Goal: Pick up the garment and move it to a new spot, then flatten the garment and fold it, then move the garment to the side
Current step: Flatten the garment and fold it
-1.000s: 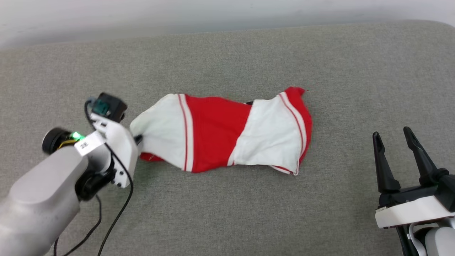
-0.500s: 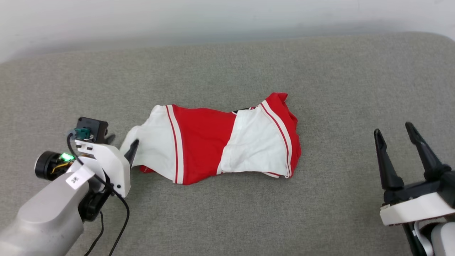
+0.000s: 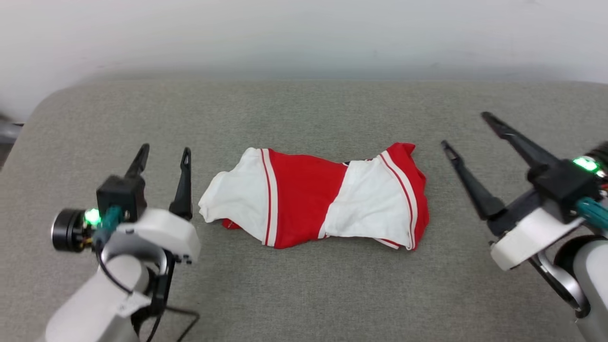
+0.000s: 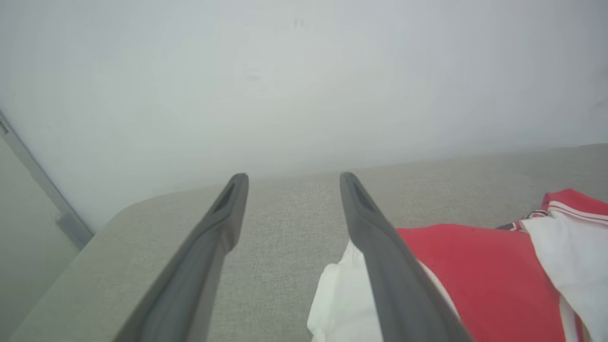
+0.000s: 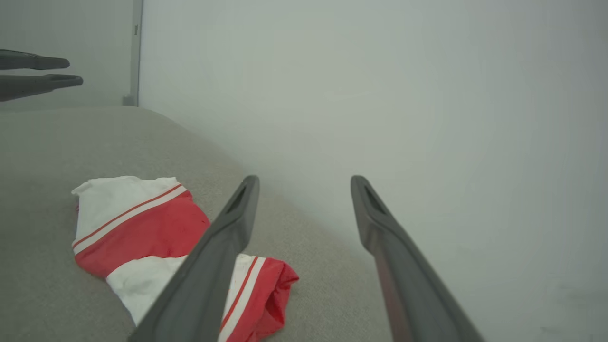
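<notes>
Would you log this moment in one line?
garment: folded, on grey surface | left gripper: open, beside it | right gripper: open, apart

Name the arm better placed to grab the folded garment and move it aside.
Right, probably. The right end effector stands open off the garment's red end; the left end effector, also open, has just let go and drawn back.

Soft, even, bright light with faint shadows; both wrist views look hazy and washed-out.
</notes>
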### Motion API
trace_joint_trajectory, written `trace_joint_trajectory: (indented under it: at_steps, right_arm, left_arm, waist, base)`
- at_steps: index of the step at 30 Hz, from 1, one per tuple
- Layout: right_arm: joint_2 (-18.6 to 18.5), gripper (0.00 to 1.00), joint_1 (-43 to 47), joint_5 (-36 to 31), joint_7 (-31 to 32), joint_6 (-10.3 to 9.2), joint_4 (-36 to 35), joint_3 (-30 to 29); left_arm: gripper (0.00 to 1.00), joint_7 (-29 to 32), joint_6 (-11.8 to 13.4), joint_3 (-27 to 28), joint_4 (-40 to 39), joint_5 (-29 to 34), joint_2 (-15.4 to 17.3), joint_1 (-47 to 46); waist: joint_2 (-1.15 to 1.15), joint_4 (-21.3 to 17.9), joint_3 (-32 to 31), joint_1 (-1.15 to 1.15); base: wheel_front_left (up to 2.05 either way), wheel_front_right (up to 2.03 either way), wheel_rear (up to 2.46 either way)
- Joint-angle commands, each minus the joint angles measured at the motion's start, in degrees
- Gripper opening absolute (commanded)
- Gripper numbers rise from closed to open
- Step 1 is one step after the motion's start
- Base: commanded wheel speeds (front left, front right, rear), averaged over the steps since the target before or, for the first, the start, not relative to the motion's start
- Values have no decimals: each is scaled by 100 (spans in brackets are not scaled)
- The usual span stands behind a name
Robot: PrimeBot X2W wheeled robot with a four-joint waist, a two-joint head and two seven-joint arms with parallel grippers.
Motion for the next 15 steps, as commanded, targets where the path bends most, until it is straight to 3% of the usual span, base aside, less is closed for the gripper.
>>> trace_joint_trajectory:
  at_steps: [1,4,9,15]
  right_arm:
    - [-224,100,-244,172,262,-4,-63,341]
    - [-700,100,-660,609,881,-5,-165,1248]
    - [-1411,100,-1460,1365,2054,-5,-284,2883]
    - [-1705,100,-2511,1857,3021,-5,-97,4403]
  left_arm:
    - [100,-10,133,232,-240,256,-44,340]
    - [100,-11,316,664,-665,704,-182,850]
    - [100,-12,357,1131,-1014,1235,-428,1416]
    - [100,-13,215,1445,-1110,1635,-687,1623]
  waist:
    - [0,87,-8,0]
    - [0,176,13,0]
    - [0,333,101,0]
    - [0,499,332,0]
  base:
    - [0,0,0]
    - [0,0,0]
    - [0,0,0]
    - [0,0,0]
